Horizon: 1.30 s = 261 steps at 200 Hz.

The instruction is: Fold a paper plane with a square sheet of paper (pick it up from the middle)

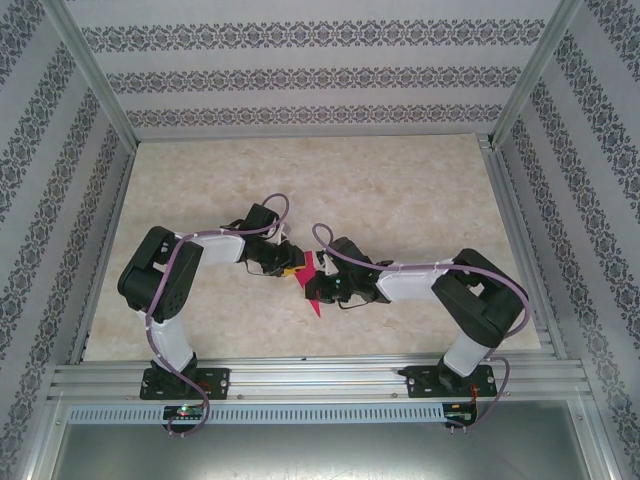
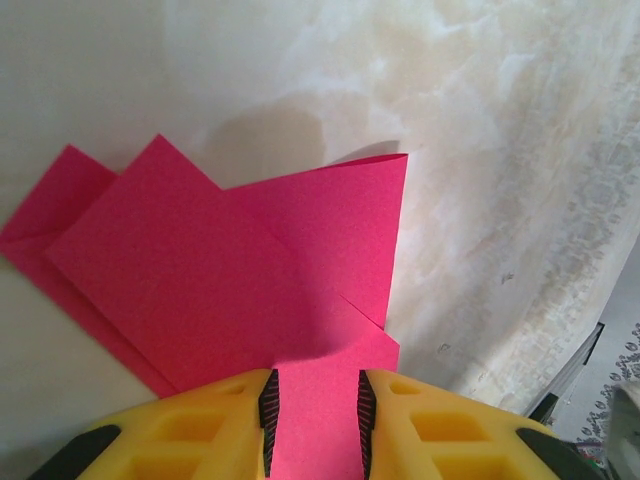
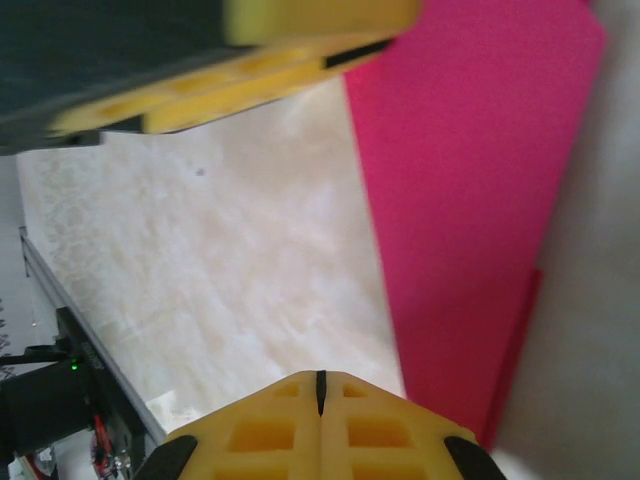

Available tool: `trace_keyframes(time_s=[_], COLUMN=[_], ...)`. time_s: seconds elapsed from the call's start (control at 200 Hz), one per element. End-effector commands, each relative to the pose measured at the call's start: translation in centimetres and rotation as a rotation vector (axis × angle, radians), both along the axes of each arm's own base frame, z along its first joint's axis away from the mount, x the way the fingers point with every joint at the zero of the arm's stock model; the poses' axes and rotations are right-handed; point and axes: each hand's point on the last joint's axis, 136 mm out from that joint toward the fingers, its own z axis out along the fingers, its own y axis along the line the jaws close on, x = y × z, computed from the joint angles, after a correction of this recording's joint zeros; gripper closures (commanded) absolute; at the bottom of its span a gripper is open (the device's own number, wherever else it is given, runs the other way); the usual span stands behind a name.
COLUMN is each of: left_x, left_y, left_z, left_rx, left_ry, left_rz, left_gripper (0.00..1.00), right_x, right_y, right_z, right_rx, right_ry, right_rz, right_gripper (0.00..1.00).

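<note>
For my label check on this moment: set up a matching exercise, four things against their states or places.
1. left gripper's yellow fingers
2. right gripper's yellow fingers
3. thin magenta-pink paper sheet
4. beige marbled table top

a. pressed together
b. lies beneath the paper
c. apart, pink paper showing in the gap
d. folded into overlapping flaps

Pairs: 1-c, 2-a, 3-d, 4-b
</note>
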Motion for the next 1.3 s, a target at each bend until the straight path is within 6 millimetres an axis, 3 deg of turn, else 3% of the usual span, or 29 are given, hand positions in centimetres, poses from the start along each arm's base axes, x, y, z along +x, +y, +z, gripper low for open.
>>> trace_keyframes(time_s=[0.0, 0.215, 0.4, 0.545, 0.814, 0.939, 1.019, 1.189, 1.299], left_x=[-0.6, -0.4, 0.3, 1.0, 1.8, 2.2, 2.7, 3.3, 3.0], left_y=[1.4, 1.6, 2.3, 3.1, 3.4, 2.7, 2.2, 3.0, 4.8], left_z=[-2.4, -2.5, -2.6, -2.6, -2.0, -0.6, 1.4, 6.4, 8.0], left_rx=[0.106, 0.116, 0.097, 0.086, 0.067, 0.027, -0.011, 0.053, 0.153], left_ry=[0.036, 0.038, 0.052, 0.054, 0.041, 0.010, -0.032, -0.136, -0.147], left_rz=[0.008, 0.020, 0.067, 0.097, 0.094, 0.070, 0.045, 0.030, 0.081], left_gripper=[0.68, 0.69, 0.69, 0.69, 0.68, 0.65, 0.61, 0.50, 0.39], right_x=[0.6, 1.1, -1.4, -4.0, -6.4, -5.8, -4.0, 0.4, 2.0], right_y=[0.8, 0.3, -0.9, -1.9, -4.1, -4.0, -4.8, -10.3, -13.5], right_z=[1.3, -1.4, -4.1, -4.2, -4.0, -1.5, 0.9, 5.1, 7.6], right_rx=[0.012, -0.030, -0.055, -0.048, -0.043, 0.004, -0.022, -0.186, -0.211], right_ry=[-0.045, 0.004, 0.082, 0.120, 0.143, 0.072, -0.056, -0.366, -0.501], right_rz=[0.002, -0.027, -0.010, 0.023, 0.011, 0.002, -0.037, -0.251, -0.371], right_gripper=[0.98, 0.98, 0.99, 0.97, 0.97, 0.96, 0.92, 0.72, 0.56])
